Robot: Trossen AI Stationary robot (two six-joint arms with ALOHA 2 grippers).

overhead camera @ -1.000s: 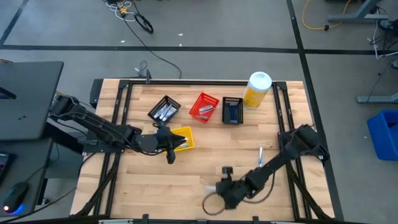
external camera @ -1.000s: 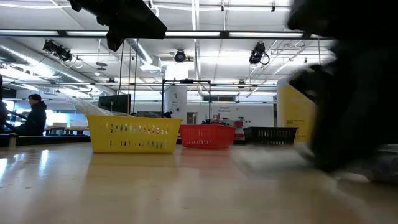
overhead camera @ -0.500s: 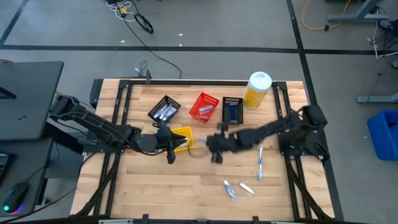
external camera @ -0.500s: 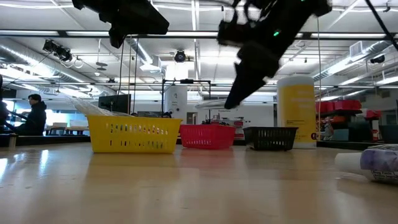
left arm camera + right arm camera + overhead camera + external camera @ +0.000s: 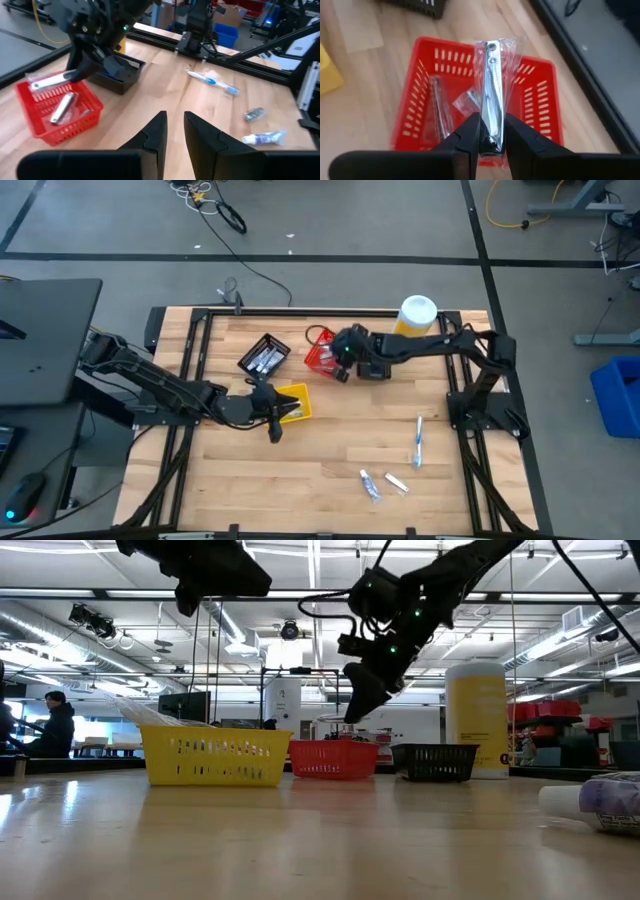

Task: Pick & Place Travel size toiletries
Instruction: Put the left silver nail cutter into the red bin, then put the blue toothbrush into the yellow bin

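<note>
My right gripper (image 5: 490, 134) is shut on a flat silver toiletry in a clear wrapper (image 5: 490, 85), over the red basket (image 5: 322, 355). The basket holds other wrapped silver pieces (image 5: 64, 107). My left gripper (image 5: 175, 131) hangs beside the yellow basket (image 5: 296, 402), its fingers a narrow gap apart with nothing between them. A white and blue toothbrush (image 5: 418, 440) and two small tubes (image 5: 370, 485) (image 5: 397, 483) lie flat on the wood at the near right. My right gripper pinches one end of the wrapped silver toiletry (image 5: 490, 141) between its two fingers. The fingers slant down from the table's right side and lie along the piece. It sticks out past the fingertips (image 5: 47, 83), lifted clear above the red basket.
Two black baskets (image 5: 265, 357) (image 5: 373, 360) flank the red one along the far side. A big yellow bottle with a white cap (image 5: 413, 323) stands at the far right. Bare wood lies across the table's near middle and left.
My right gripper has swung from the table's near edge, by the tubes, up and toward the far side to a spot over the red basket. It has turned as it went and stayed shut on the wrapped piece.
</note>
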